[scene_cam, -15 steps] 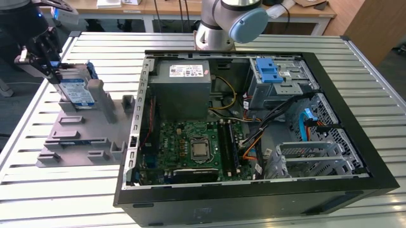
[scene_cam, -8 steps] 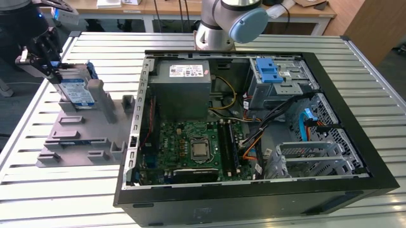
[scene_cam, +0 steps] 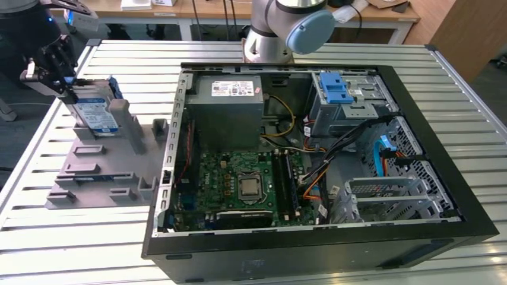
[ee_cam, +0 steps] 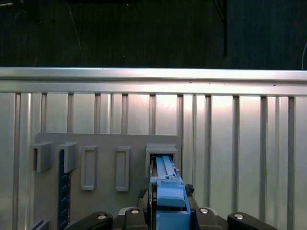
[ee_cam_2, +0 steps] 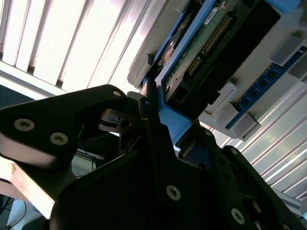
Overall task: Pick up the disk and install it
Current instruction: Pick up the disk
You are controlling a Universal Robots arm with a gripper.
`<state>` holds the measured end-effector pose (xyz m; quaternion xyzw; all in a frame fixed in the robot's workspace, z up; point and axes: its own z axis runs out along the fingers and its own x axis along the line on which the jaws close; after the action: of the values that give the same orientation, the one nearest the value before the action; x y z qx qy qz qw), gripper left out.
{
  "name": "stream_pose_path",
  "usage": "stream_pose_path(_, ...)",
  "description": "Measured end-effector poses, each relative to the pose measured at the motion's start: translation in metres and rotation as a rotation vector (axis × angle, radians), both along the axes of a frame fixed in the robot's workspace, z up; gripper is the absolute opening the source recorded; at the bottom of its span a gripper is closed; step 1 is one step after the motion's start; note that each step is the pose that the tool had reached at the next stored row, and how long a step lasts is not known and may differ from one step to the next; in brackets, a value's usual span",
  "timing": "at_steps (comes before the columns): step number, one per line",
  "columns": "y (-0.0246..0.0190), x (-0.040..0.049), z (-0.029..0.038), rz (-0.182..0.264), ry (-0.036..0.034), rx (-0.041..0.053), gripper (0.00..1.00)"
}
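The disk [scene_cam: 95, 114] stands upright on edge in a slot of the grey fixture [scene_cam: 103, 169], at the exterior view's left, its white-and-blue label showing. My gripper [scene_cam: 71, 88] sits at the disk's top corner and is shut on the blue carrier frame. In the second wrist view a black finger [ee_cam_2: 149, 112] presses against that frame, with the disk's green circuit board [ee_cam_2: 204, 50] just beyond it. In the first wrist view the blue frame [ee_cam: 168, 189] lies between the gripper's [ee_cam: 168, 213] two sides, above the fixture's slot [ee_cam: 162, 152].
An open computer case [scene_cam: 301, 240] lies on the slatted metal table [scene_cam: 79, 252], at the exterior view's right of the fixture. Inside are a grey power-supply box [scene_cam: 227, 101], a motherboard [scene_cam: 241, 184] and a grey cage with a blue latch [scene_cam: 341, 89]. The arm's base [scene_cam: 269, 38] stands behind the case.
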<state>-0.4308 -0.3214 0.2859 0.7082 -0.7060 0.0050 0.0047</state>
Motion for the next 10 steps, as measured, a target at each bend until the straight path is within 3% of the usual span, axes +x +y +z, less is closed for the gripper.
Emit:
stream_pose_path(1,0.0000,0.0000,0.0000,0.000,0.0000,0.0001,0.37)
stream_pose_path(10,0.0000,0.0000,0.0000,0.000,-0.0001,0.0009,0.37)
